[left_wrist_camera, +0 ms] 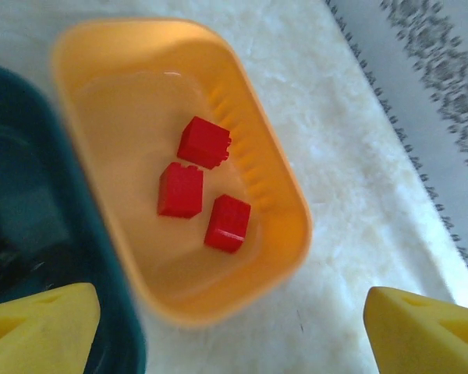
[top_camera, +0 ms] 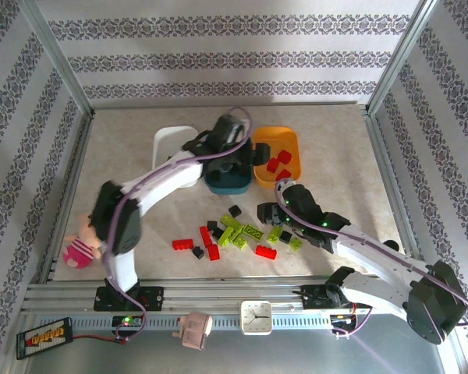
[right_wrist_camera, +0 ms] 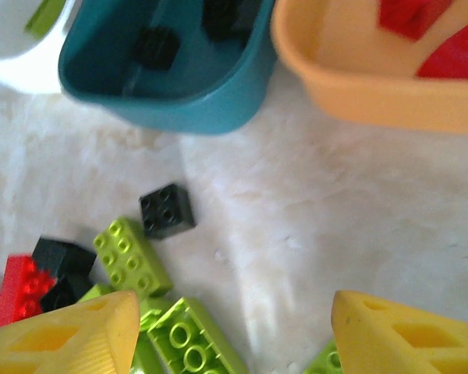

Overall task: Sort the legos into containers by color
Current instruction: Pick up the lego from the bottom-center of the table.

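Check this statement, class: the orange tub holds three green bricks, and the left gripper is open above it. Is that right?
No. The left wrist view shows the three bricks in the orange tub are red, not green. The left gripper is indeed open above it.

Red bricks (left_wrist_camera: 203,142) sat in the orange tub (left_wrist_camera: 125,117), black bricks (right_wrist_camera: 156,47) in the teal tub (right_wrist_camera: 195,109). Lime bricks (right_wrist_camera: 131,255) dotted the mottled cream bench (right_wrist_camera: 335,218). The right claw's fingers (right_wrist_camera: 70,339) were yellow; the wallpaper (top_camera: 218,62) white with grey floral stripes.
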Action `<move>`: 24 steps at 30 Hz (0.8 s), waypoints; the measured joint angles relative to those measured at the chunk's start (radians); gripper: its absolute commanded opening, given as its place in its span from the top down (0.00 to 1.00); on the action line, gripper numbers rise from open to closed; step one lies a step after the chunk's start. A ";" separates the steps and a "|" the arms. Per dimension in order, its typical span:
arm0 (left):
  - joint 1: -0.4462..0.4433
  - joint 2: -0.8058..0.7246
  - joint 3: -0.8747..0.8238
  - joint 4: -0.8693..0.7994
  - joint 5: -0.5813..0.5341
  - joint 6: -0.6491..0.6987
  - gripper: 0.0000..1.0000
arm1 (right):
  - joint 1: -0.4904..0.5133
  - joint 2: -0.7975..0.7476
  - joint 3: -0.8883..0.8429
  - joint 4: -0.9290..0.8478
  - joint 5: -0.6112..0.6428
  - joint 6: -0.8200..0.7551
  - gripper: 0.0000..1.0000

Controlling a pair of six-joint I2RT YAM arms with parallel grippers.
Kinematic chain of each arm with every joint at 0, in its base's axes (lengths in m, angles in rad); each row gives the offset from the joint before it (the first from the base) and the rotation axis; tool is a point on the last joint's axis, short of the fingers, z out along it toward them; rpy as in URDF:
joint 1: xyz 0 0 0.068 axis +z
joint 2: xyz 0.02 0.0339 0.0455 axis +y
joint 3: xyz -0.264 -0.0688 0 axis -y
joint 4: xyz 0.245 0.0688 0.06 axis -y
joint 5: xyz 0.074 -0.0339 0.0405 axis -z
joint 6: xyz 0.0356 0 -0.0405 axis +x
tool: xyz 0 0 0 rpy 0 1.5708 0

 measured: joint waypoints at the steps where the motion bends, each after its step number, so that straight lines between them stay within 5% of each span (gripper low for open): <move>1: 0.017 -0.098 -0.098 0.034 -0.006 -0.007 0.06 | 0.016 0.022 0.005 0.002 -0.014 -0.009 0.34; 7: 0.114 -0.584 -0.530 0.079 -0.107 -0.029 0.00 | 0.133 0.212 0.114 0.027 -0.110 -0.080 0.34; 13: 0.249 -0.948 -0.682 -0.099 -0.176 -0.029 0.01 | 0.315 0.486 0.332 0.044 -0.187 -0.197 0.34; 18: 0.465 -1.064 -0.715 -0.190 -0.108 -0.045 0.01 | 0.424 0.700 0.520 0.028 -0.209 -0.294 0.34; 24: 0.557 -1.024 -0.751 -0.221 0.006 -0.074 0.01 | 0.483 0.887 0.711 -0.018 -0.188 -0.397 0.34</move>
